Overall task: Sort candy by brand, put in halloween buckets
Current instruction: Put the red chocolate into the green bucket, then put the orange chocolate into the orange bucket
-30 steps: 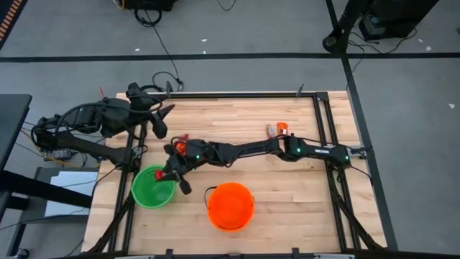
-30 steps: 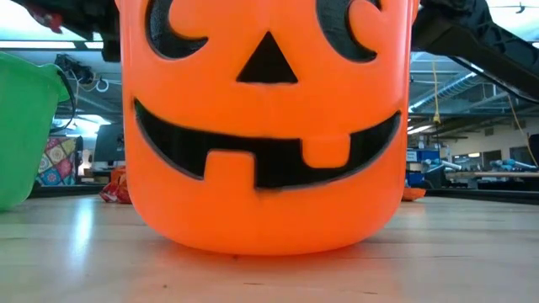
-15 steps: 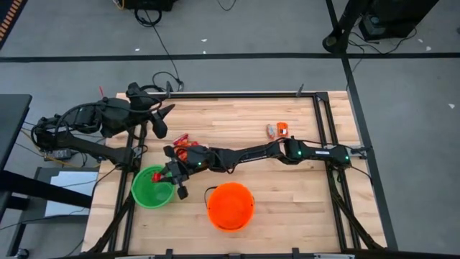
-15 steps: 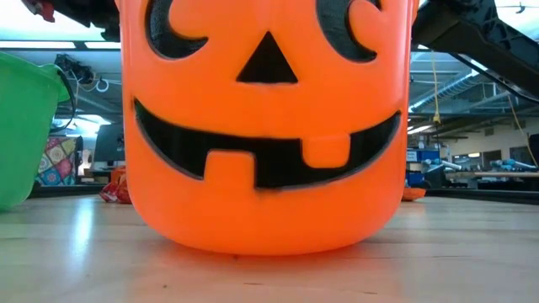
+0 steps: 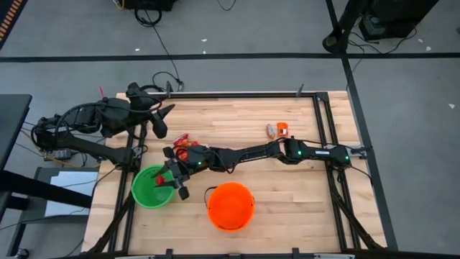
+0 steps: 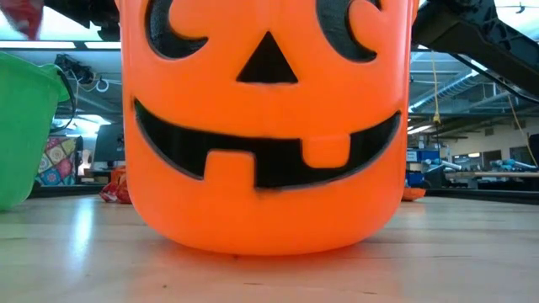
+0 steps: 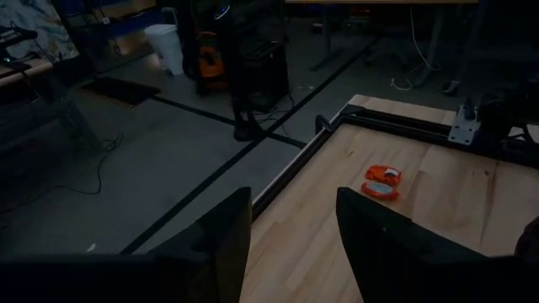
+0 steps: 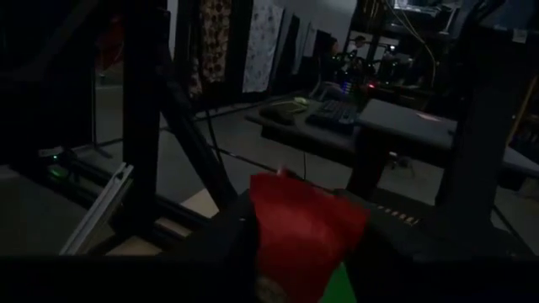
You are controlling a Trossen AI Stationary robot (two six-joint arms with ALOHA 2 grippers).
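Now, from above, the right gripper [image 5: 171, 179] reaches over the green bucket's [image 5: 144, 194] rim, releasing a red candy [image 5: 157, 178]; the orange bucket [image 5: 231, 206] sits just beside. The left gripper [image 5: 159, 121] waits near the table's far-left corner. Down low, the pumpkin-faced orange bucket fills the frame. Left wrist: fingers spread, orange-and-white candy [image 7: 382, 181] on wood. Right wrist: red wrapper being let go by the fingers.

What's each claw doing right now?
Left claw: open, empty, parked at the table's back-left corner.
Right claw: over the green bucket; opening, letting a red candy go.
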